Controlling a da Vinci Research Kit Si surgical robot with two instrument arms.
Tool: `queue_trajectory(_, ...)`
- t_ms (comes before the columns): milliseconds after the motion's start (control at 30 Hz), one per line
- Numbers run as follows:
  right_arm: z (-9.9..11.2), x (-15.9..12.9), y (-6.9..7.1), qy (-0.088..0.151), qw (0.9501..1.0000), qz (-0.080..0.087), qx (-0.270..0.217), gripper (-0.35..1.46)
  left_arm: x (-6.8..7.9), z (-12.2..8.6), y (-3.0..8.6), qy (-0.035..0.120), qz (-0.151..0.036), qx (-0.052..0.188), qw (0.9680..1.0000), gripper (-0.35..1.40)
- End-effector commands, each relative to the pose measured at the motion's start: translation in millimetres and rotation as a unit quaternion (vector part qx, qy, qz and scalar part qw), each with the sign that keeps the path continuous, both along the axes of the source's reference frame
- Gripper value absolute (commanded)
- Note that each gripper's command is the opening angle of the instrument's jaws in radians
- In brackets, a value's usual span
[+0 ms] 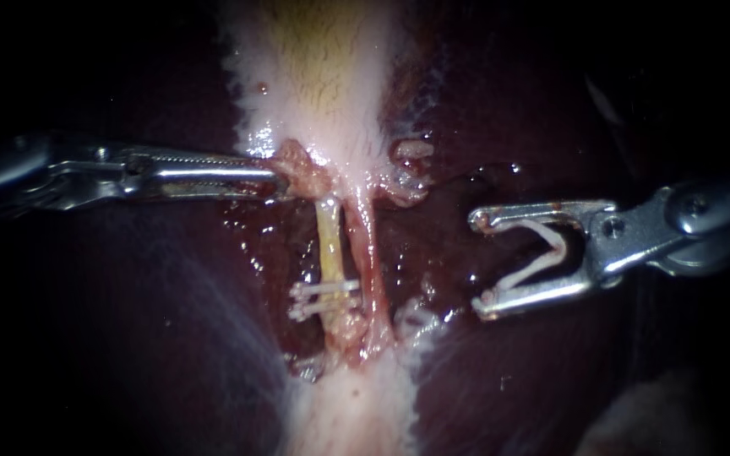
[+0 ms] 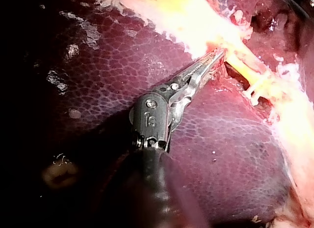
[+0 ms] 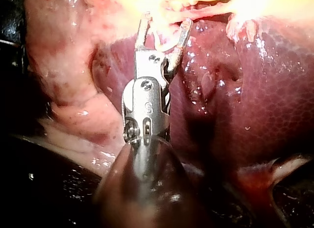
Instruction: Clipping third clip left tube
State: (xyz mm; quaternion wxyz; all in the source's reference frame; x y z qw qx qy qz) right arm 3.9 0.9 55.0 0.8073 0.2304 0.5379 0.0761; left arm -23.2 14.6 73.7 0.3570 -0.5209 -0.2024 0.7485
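Observation:
The yellowish left tube (image 1: pixel 329 236) runs down from the pale gallbladder (image 1: pixel 323 67), with the reddish right tube (image 1: pixel 371 253) beside it. Two white clips (image 1: pixel 323 297) sit across the left tube low down. My left instrument (image 1: pixel 279 179) comes in level from the left, its jaws shut on a knob of tissue (image 1: pixel 302 169) at the gallbladder's neck; the left wrist view shows the same hold (image 2: pixel 221 52). My right instrument (image 1: pixel 479 264) stands to the right of both tubes, apart from them, its jaws wide and holding a white V-shaped clip (image 1: pixel 551 249). That loaded clip (image 3: pixel 167 39) also shows in the right wrist view.
Dark red liver (image 1: pixel 128 338) lies on both sides of the tubes, wet and glistening. Frayed pale tissue (image 1: pixel 411 156) hangs at the gallbladder's right edge. White fatty tissue (image 1: pixel 348 405) continues below the clips.

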Motion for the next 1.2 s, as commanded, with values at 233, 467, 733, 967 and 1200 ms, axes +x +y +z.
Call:
queue_trajectory(233,0.0,0.0,0.0,0.0,1.0,0.0,0.0,0.5,2.1,-2.5,0.6,-0.004,0.003,0.006,1.0,-0.35)
queue_trajectory(467,0.1,0.0,0.0,0.0,1.0,0.0,0.0,0.5,5.9,-8.8,2.3,-0.011,-0.016,0.006,0.9998,-0.35)
queue_trajectory(733,0.1,0.3,0.1,-0.002,1.0,0.0,0.0,0.5,6.2,-10.7,2.3,-0.016,-0.022,-0.002,0.9996,-0.35)
queue_trajectory(967,0.7,3.8,0.4,-0.002,0.9995,-0.007,0.03,0.5,6.2,-10.4,2.2,-0.015,-0.022,-0.002,0.9996,-0.35)
queue_trajectory(1200,1.7,7.5,-0.1,-0.008,0.9981,-0.009,0.06,0.49,6.2,-10.4,2.2,-0.015,-0.022,-0.002,0.9996,-0.35)
